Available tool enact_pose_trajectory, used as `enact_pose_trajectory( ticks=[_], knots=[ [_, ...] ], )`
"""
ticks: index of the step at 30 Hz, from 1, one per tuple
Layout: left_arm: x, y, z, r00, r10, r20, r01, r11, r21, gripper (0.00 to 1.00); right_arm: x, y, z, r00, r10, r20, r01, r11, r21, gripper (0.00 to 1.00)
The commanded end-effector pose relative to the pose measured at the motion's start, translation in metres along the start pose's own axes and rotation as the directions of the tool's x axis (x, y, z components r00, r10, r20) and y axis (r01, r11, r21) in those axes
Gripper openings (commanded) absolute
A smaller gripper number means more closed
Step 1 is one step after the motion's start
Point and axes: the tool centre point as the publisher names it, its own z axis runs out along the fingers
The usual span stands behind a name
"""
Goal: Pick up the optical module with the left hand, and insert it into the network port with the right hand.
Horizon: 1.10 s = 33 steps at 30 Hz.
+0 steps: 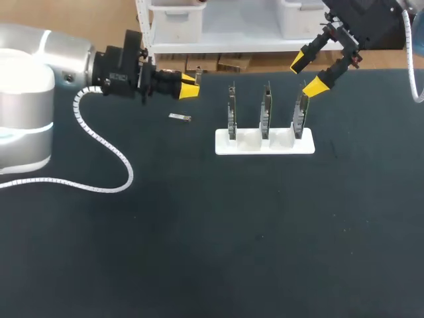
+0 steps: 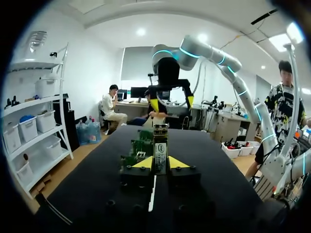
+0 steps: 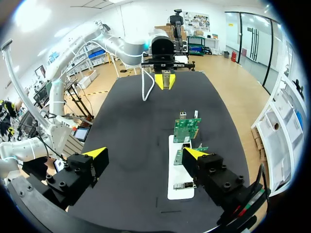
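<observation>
The left pincer [image 2: 160, 164] is clamped on the optical module [image 2: 160, 145]. Its two yellow tips press the module from both sides. The module stands up straight between them and pokes out past the tips. This pincer is held over the far left part of the dark tabletop [image 1: 199, 232]. It points sideways toward the other arm.

The right pincer [image 1: 306, 75] has its fingers wide apart, with nothing between them. It hangs above the right end of a white stand [image 1: 265, 142]. In the right wrist view the stand lies under one of its fingers.

Three green boards [image 1: 266, 109] stand up straight in the stand, side by side in a row. A small silver piece [image 1: 179, 117] lies flat on the tabletop. It is near the left pincer, to the left of the stand and not touching it.
</observation>
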Motion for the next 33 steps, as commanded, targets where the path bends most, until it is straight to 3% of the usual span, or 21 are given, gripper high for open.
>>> enact_pose_trajectory(
  ticks=[1,10,18,33],
  knots=[
    [0.001,-0.012,0.026,0.995,0.032,0.090,-0.033,0.999,0.013,0.00,0.000,-0.001,0.000,1.000,0.000,0.000,0.000,1.000,-0.001,1.00],
    [-0.047,-0.023,0.052,0.982,0.144,0.119,-0.152,0.986,0.062,0.00,0.000,-0.001,0.000,1.000,0.000,0.000,0.000,1.000,-0.001,1.00],
    [-0.072,-0.035,0.072,0.980,0.182,0.083,-0.190,0.977,0.101,0.00,0.000,-0.001,0.000,1.000,0.000,0.000,0.000,1.000,-0.001,1.00],
    [-0.068,-0.036,0.103,0.978,0.177,0.106,-0.190,0.974,0.121,0.00,0.000,-0.001,0.000,1.000,0.000,0.000,0.000,1.000,-0.001,1.00]
  ],
)
